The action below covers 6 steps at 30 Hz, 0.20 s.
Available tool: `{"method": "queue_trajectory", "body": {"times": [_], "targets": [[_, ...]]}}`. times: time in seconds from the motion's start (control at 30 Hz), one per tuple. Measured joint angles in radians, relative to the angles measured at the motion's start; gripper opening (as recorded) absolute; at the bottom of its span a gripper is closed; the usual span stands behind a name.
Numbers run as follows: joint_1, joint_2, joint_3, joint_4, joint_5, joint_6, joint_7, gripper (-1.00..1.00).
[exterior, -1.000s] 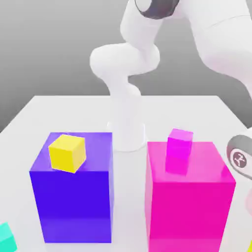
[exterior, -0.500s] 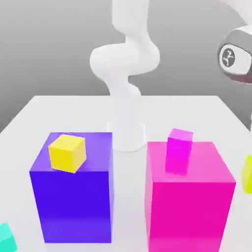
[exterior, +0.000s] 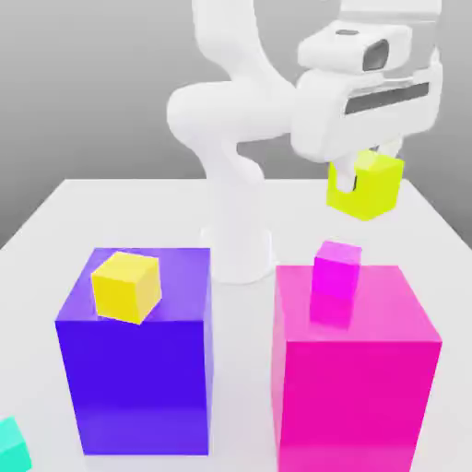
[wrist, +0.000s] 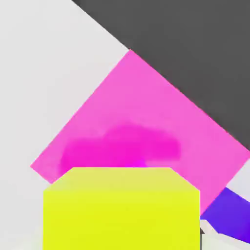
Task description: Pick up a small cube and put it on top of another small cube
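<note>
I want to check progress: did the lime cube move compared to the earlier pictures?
Yes. The lime cube rose and shifted toward the exterior view's left, now held above the big magenta block.

Two big blocks: one purple [exterior: 134, 355] and one magenta [exterior: 355, 369]. Four small cubes: one lime [exterior: 366, 186], one yellow [exterior: 126, 286], one magenta [exterior: 336, 267], one teal [exterior: 11, 444].

1. The small cube [exterior: 365, 186] [wrist: 122, 210] is lime yellow-green, plain, with no pattern.
2. The big magenta block [exterior: 355, 364] [wrist: 141, 122] is a vivid pink-magenta; the small magenta cube [exterior: 336, 267] on it is a lighter pink.
3. The big purple block [exterior: 136, 369] [wrist: 229, 215] is deep violet-blue.
4. The yellow cube [exterior: 126, 286] is a warmer pure yellow.
5. The teal cube [exterior: 11, 442] is turquoise.
6. The counter [exterior: 92, 212] is white, and the arm [exterior: 230, 120] is white with grey trim.
</note>
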Motion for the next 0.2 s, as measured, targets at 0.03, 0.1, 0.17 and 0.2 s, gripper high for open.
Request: {"method": "queue_trajectory", "body": {"times": [0.03, 0.1, 0.17, 0.2], "targets": [[-0.003, 0.011, 0.001, -0.026, 0.002, 0.038, 0.0, -1.0], [-0.006, 0.034, 0.001, -0.072, 0.003, 0.108, 0.0, 1.0], [-0.006, 0.034, 0.001, -0.072, 0.003, 0.108, 0.0, 1.0], [-0.006, 0.034, 0.001, -0.072, 0.003, 0.108, 0.0, 1.0]]}}
